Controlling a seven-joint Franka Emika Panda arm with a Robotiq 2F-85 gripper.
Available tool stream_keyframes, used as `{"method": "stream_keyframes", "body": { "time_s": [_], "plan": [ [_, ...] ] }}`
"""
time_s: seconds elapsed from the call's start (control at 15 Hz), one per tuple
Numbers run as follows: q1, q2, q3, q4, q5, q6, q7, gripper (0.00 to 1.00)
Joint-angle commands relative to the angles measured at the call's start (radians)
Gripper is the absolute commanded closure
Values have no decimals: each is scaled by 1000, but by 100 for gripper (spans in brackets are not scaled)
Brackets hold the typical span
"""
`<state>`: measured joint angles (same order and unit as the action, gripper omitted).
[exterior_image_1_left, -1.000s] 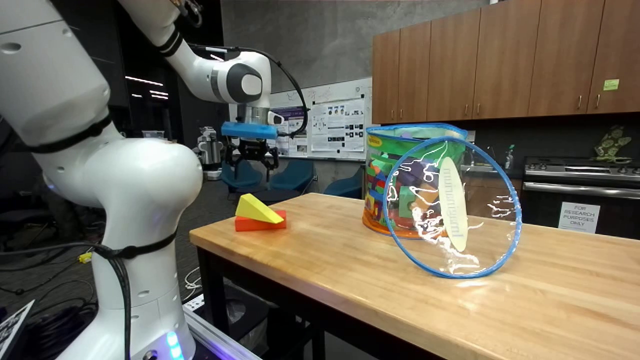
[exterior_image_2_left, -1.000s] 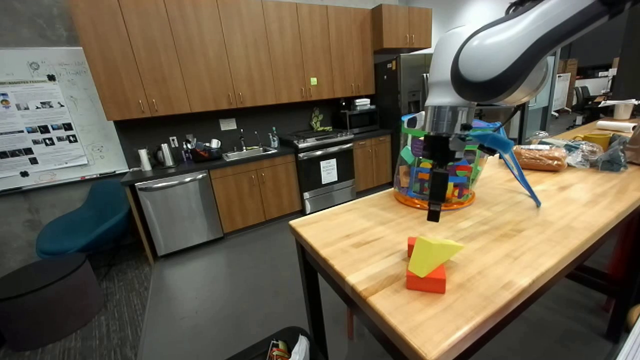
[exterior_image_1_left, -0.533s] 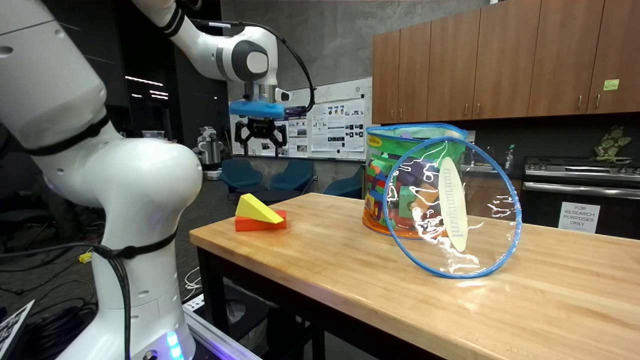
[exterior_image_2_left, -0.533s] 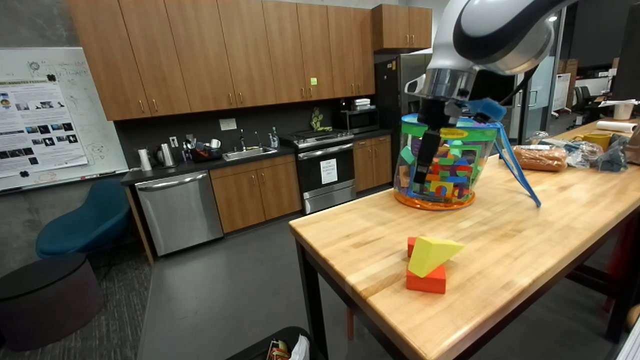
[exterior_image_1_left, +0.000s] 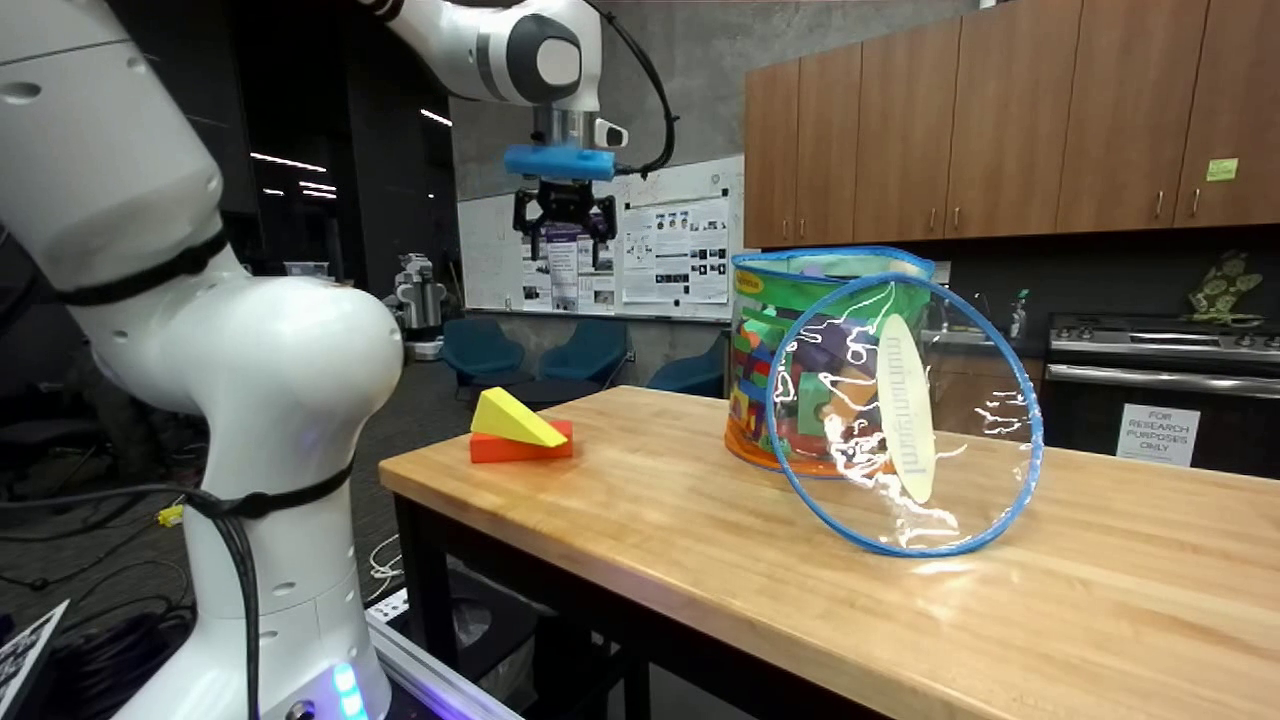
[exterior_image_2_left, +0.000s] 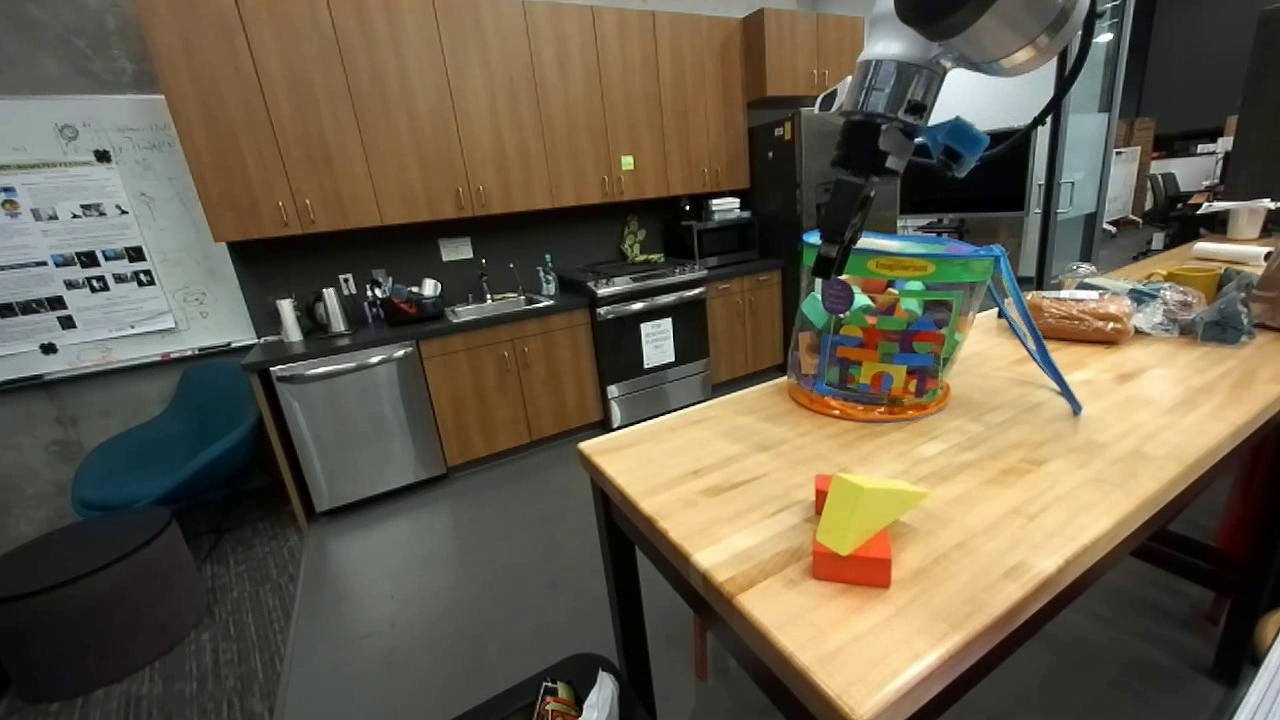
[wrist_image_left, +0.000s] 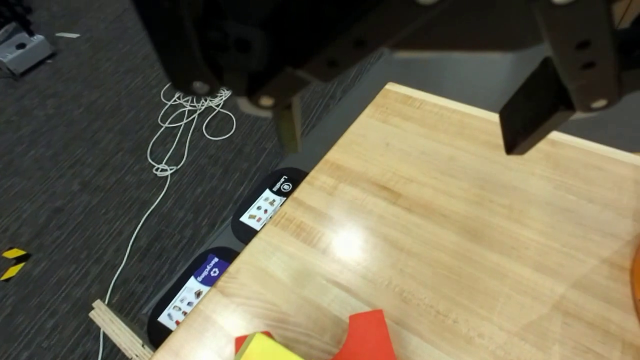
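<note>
While the tool (exterior_image_1_left: 566, 252) hangs spread wide, blocks (exterior_image_2_left: 862, 512) rest on a wooden table (exterior_image_2_left: 1020, 490), brown cabinets (exterior_image_2_left: 430, 110) beyond.

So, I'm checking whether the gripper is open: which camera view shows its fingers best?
The wrist view: the gripper appears close up, both fingertips wide apart. In an exterior view the gripper is small, gap visible; in an exterior view the gripper is side-on, gap hidden.

This looks like a research lab's kitchen, with wooden wall cabinets (exterior_image_2_left: 480, 105), a sink (exterior_image_2_left: 500, 308) and a stainless-steel dishwasher (exterior_image_2_left: 360, 432) along the far side, a range (exterior_image_2_left: 622, 345) whose sign (exterior_image_1_left: 1158, 434) reads "FOR RESEARCH PURPOSES ONLY", and posters (exterior_image_2_left: 82, 245) on a whiteboard (exterior_image_2_left: 195, 270) left of the cabinets
</note>
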<state>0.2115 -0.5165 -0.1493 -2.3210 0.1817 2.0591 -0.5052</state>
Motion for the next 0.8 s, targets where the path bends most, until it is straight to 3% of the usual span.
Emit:
{"method": "stream_keyframes", "body": {
  "time_s": [0.0,0.27,0.73],
  "plan": [
    [-20,133,-31,186,32,-68,-56,0],
    [-63,268,-52,382,78,-126,-60,0],
    [-215,488,-47,660,76,-210,-18,0]
  ]
}}
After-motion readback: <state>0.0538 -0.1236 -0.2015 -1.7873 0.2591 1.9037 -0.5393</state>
